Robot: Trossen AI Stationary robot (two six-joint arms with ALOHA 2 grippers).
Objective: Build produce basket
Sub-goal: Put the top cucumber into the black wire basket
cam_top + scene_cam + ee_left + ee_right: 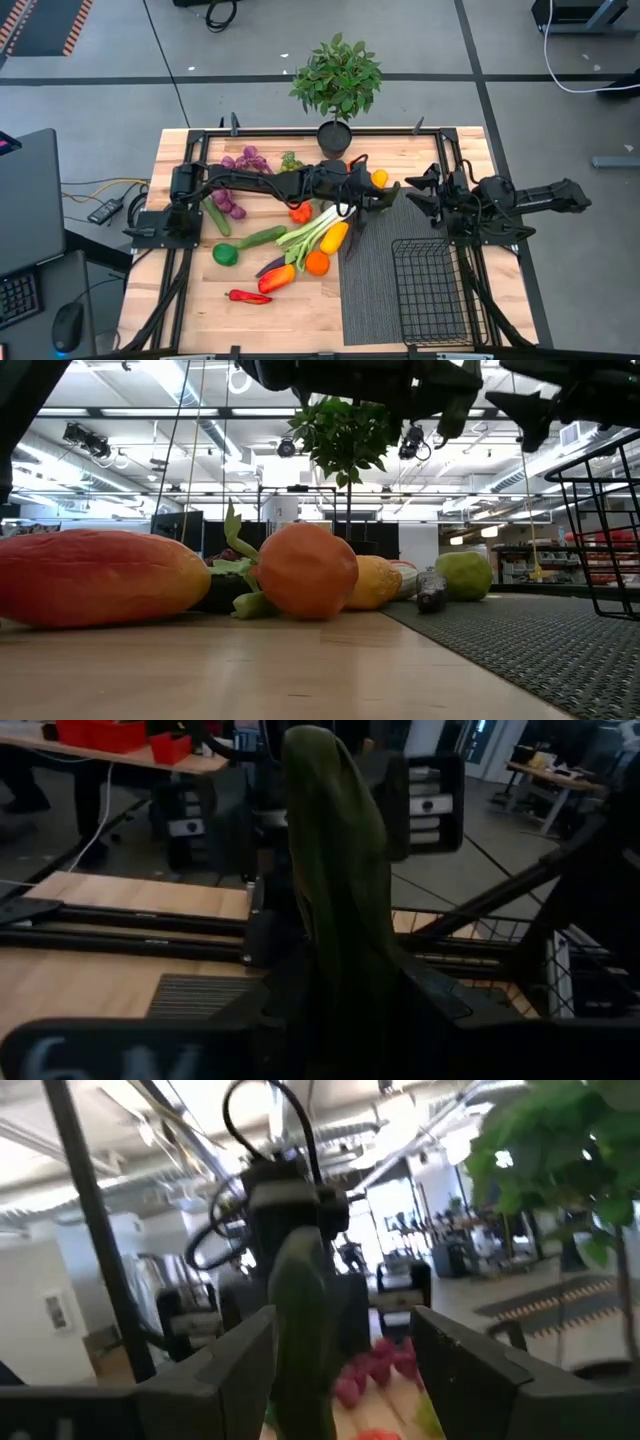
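A dark green cucumber [390, 193] hangs in the air over the far end of the ribbed mat [370, 285], and my left gripper [374, 197] is shut on it. My right gripper [416, 192] faces it from the table's right, open. In the right wrist view its fingers stand on either side of the cucumber's free end [300, 1320]; I cannot tell whether they touch it. The black wire basket [430, 292] stands on the mat at the near right. Most of the other produce [300, 240] lies on the wood left of the mat. My left gripper pinches the cucumber's lower part [335, 985] between its two fingers. It comes roughly level from the table's left. The cucumber runs on along the fingers toward the right gripper. It is lifted clear of the table.
A potted leafy plant [335, 85] stands at the table's far edge. Purple grapes [240, 165] lie at the far left. An orange [305, 570], a red-orange pepper [95, 575] and a green fruit [465, 575] rest on the table near the mat.
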